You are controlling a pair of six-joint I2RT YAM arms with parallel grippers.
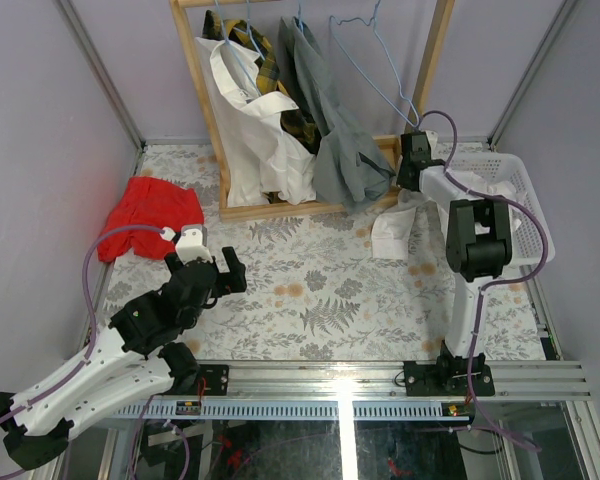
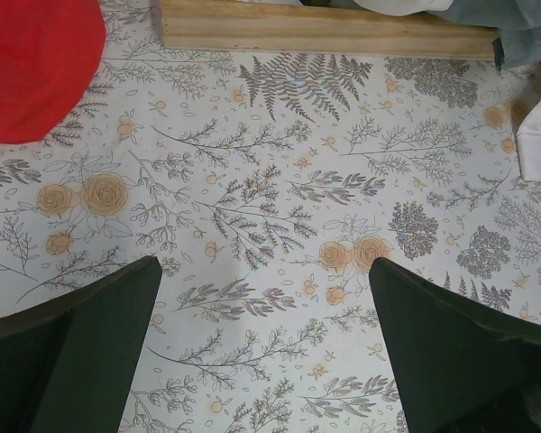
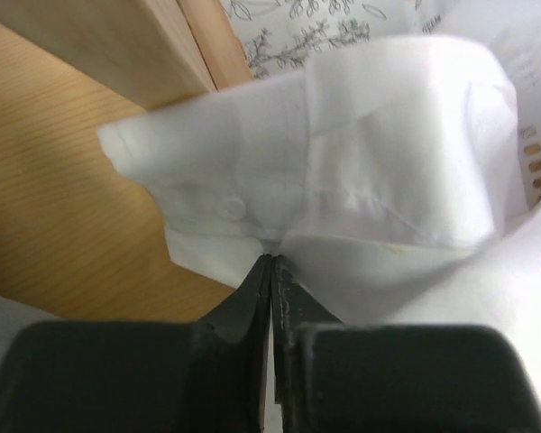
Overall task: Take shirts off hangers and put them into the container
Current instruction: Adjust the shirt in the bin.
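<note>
The right end effector [image 3: 270, 263] is pinching a white shirt [image 3: 361, 162], maybe its cuff; the left end effector [image 2: 263, 268] is hovering, spread wide.

One white shirt [image 1: 255, 140] hung left of the right tool [image 3: 272, 260], a second white shirt [image 1: 392, 232] was at it; with one grey shirt [image 1: 335, 135] and one plaid shirt [image 1: 270, 68] that made four. There were also four hangers [image 1: 380, 75], one basket [image 1: 528, 180] and one red cloth [image 1: 150, 210] near the left tool [image 2: 263, 263].

Left gripper [image 2: 263, 271] spread wide over the floral table [image 2: 252, 144].
Red cloth [image 2: 32, 63] towards its left edge; wooden rack base [image 2: 325, 34] across the far side.
</note>
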